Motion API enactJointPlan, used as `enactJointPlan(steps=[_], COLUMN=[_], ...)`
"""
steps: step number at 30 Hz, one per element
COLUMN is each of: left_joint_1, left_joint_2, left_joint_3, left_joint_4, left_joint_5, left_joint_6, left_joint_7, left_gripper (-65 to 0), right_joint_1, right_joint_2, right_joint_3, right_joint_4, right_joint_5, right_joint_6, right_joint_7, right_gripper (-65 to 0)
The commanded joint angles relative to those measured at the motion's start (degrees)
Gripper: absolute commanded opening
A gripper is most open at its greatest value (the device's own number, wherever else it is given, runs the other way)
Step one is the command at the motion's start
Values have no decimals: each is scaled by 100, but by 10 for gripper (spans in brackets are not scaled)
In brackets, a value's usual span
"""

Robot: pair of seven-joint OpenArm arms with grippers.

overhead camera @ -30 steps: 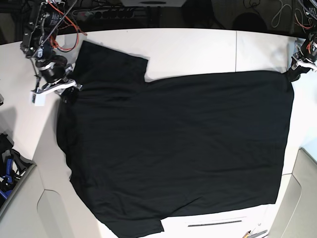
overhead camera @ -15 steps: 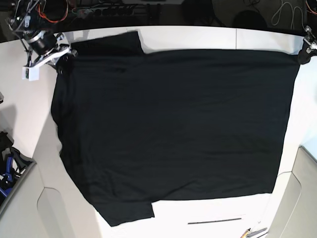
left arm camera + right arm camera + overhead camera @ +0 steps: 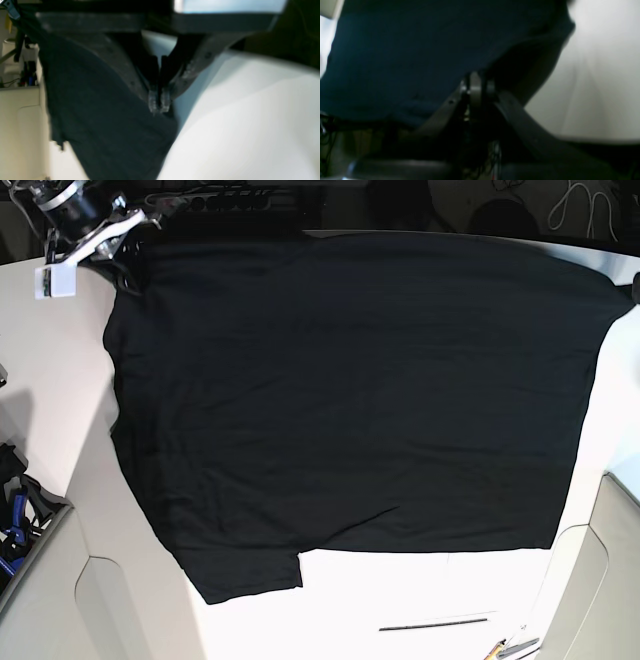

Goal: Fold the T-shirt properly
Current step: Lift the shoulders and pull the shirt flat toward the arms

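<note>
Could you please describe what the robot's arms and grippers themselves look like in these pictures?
In the left wrist view, the left gripper has dark, angular fingers bearing small round screw heads and ending in clear, translucent tips. The right gripper shows similar dark fingers with pale grey tips. In the base view, the right gripper has white parts on a black body and a small white tag; its cables are too blurred to describe.

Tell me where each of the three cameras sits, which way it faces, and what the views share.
Base: overhead, facing down on the white table and spread T-shirt; right gripper at the upper left corner.
Left wrist: on the left arm, looking along the shut left gripper pinching the T-shirt's edge.
Right wrist: on the right arm, looking along the shut right gripper's fingers into black cloth.
Shared: all show the T-shirt and table.
</note>
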Motion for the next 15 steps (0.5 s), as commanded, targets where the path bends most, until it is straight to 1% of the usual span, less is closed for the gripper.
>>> enactJointPlan(steps=[1, 3, 6, 9, 12, 15], left_joint_1=[-146, -472, -879, -1226, -1574, -1810], left_joint_2=[-129, -129, -129, -129, -131, -151], left_joint_3=[20, 247, 699, 1043, 1209, 1231], left_joint_4=[90, 90, 87, 87, 87, 87], left_joint_5=[-133, 149, 841, 1471, 1912, 2345], left_joint_6=[-54, -54, -54, -54, -54, -54], left_joint_7=[-131, -251, -793, -1252, -1440, -1705], left_gripper=[-650, -650, -650, -650, -650, -650], right_joint_1=[122, 496, 1093, 1652, 2181, 2601], right_joint_2=[35, 33, 33, 33, 33, 33], right_joint_3=[4, -52, -116, -120, -120, -120], right_joint_4=[42, -103, -483, -1008, -1521, -1880], right_joint_5=[20, -103, -382, -501, -501, -503], right_joint_6=[-2, -4, -9, -22, -20, -17], right_joint_7=[120, 131, 275, 372, 382, 400], right_gripper=[-650, -650, -650, -650, -650, -650])
